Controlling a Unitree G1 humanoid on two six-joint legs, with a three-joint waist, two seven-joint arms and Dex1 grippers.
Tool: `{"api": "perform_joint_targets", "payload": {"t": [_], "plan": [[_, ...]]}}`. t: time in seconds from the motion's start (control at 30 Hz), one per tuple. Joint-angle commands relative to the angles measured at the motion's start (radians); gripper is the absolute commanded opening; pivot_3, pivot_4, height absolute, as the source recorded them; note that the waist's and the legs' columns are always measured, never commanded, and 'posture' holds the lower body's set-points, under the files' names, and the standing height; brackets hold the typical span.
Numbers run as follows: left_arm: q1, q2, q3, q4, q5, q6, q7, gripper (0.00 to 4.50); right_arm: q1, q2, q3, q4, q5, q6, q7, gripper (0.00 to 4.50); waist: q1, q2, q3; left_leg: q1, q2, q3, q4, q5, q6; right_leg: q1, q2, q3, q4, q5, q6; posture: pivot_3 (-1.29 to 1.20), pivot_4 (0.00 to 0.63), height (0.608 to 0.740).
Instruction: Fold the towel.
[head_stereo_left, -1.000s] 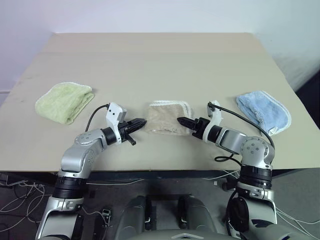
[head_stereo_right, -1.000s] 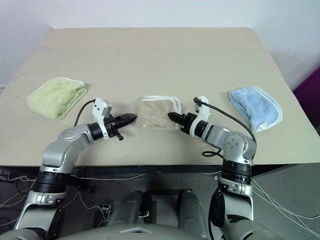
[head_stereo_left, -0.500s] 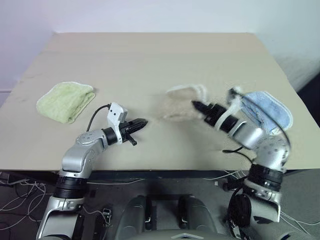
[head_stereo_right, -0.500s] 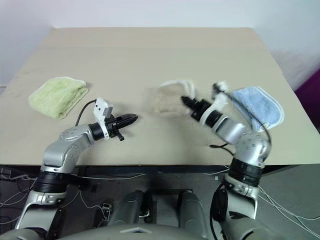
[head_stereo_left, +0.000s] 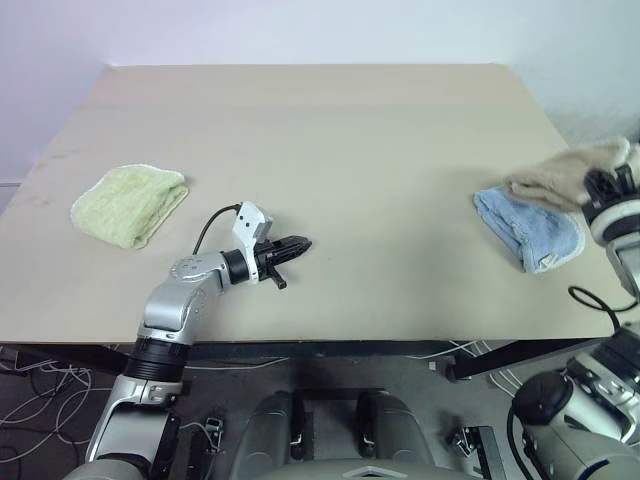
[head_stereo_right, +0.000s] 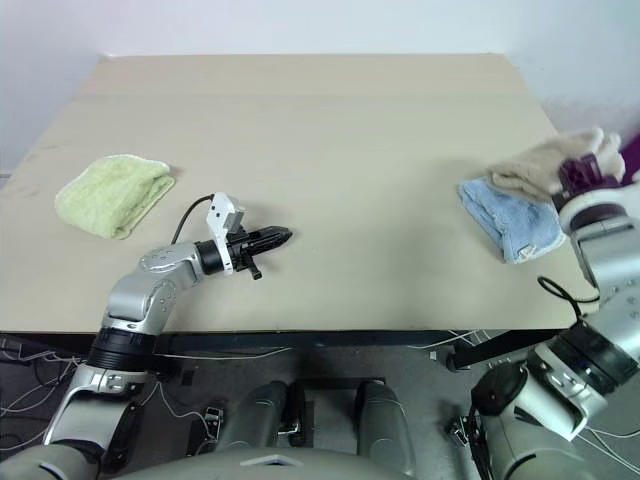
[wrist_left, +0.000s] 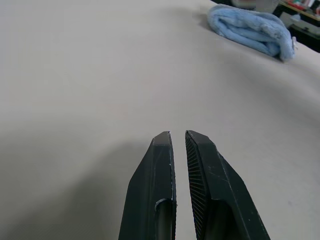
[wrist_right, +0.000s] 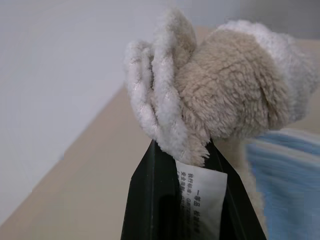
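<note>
The beige towel hangs bunched in the air at the table's right edge, just above the blue towel. My right gripper is shut on it; the cloth's white edging and a small white tag sit between the black fingers. My left gripper hovers low over the bare table near the front, left of centre. It points toward the right, its fingers shut with only a thin gap and nothing between them.
A folded light-green towel lies at the table's left. The folded blue towel lies at the right, near the edge. The tan table drops off close behind my right gripper.
My right gripper has lifted the beige towel off the middle of the table and swung it far to the right, above the blue towel. My left gripper has edged slightly to the right.
</note>
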Motion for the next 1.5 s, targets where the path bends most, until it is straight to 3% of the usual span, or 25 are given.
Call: {"api": "perform_joint_targets", "payload": {"t": [0.03, 0.63, 1.07, 1.5], "plan": [[-0.021, -0.009, -0.009, -0.003, 0.007, -0.027, -0.016, 0.47, 0.041, 0.039, -0.015, 0.009, 0.043, -0.020, -0.065, 0.01, -0.002, 0.000, 0.000, 0.000, 0.000, 0.000, 0.000, 0.000, 0.000, 0.000, 0.000, 0.000, 0.000, 0.000, 0.000, 0.00, 0.150, 0.701], [-0.014, -0.025, -0.020, 0.003, 0.033, -0.040, -0.023, 0.47, 0.062, 0.037, 0.050, 0.039, 0.140, -0.125, -0.123, 0.01, -0.001, 0.002, 0.000, 0.000, 0.000, 0.000, 0.000, -0.001, 0.001, 0.000, 0.000, 0.001, 0.000, 0.000, 0.000, 0.00, 0.150, 0.701], [0.008, -0.028, -0.029, -0.022, 0.022, -0.030, -0.023, 0.47, 0.100, 0.020, 0.086, -0.004, 0.172, -0.183, -0.156, 4.48, 0.001, 0.002, 0.000, 0.000, 0.000, 0.000, 0.000, -0.001, 0.001, 0.000, 0.000, 0.001, 0.000, 0.000, 0.000, 0.00, 0.150, 0.701], [-0.013, -0.046, -0.053, 0.011, 0.028, -0.032, -0.053, 0.47, 0.162, -0.038, 0.078, -0.082, 0.056, -0.371, -0.175, 4.48, 0.001, 0.002, 0.000, 0.000, 0.000, 0.000, 0.001, -0.001, 0.001, 0.000, 0.000, 0.001, 0.000, 0.000, 0.000, 0.00, 0.150, 0.701]]}}
